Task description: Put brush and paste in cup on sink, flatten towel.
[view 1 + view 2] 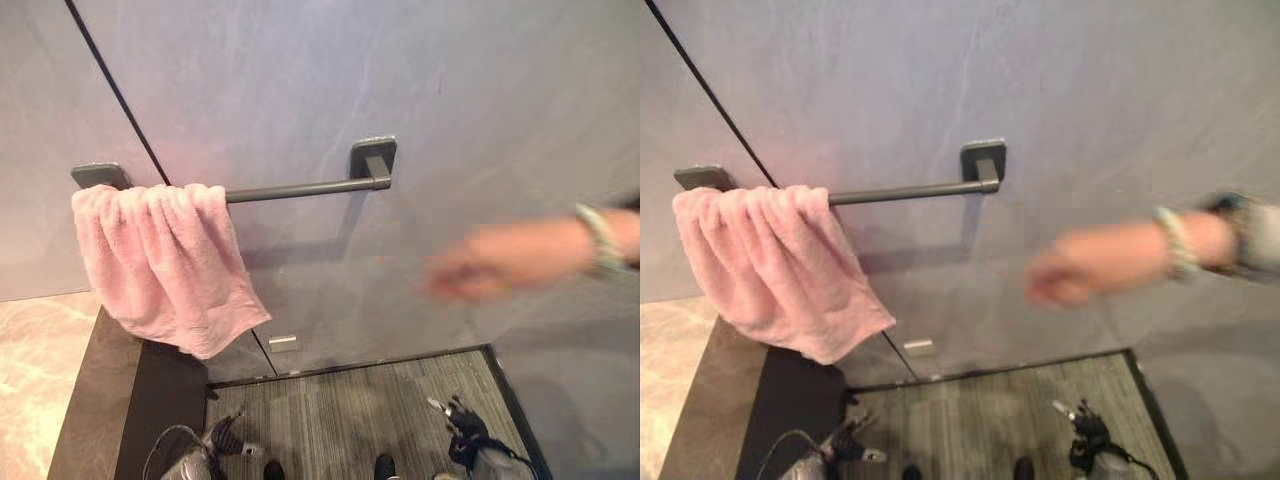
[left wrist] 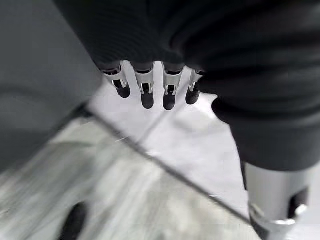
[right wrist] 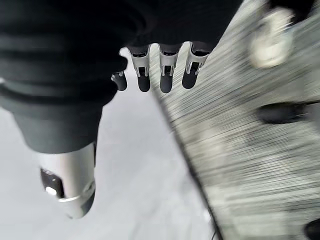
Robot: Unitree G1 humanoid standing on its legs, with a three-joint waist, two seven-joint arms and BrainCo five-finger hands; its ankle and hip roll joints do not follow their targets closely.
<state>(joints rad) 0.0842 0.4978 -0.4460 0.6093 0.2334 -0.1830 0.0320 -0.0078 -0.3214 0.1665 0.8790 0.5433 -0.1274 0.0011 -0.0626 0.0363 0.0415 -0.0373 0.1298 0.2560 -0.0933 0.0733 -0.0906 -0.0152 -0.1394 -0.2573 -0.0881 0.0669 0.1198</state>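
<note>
Grey wall w/ bunched pink towel over rail.

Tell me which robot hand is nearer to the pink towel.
Left. The left hand hangs low, below the pink towel; the right hand hangs low, far to its right.

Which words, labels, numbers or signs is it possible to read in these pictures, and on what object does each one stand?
None can be read.
Pink towel on the dark towel bar: no print or tag to be seen.
Grey wall: plain, no sign.
Small pale plate low on the wall: too small to tell if it bears text.
Person's arm with a wristband: blurred, nothing legible.
</note>
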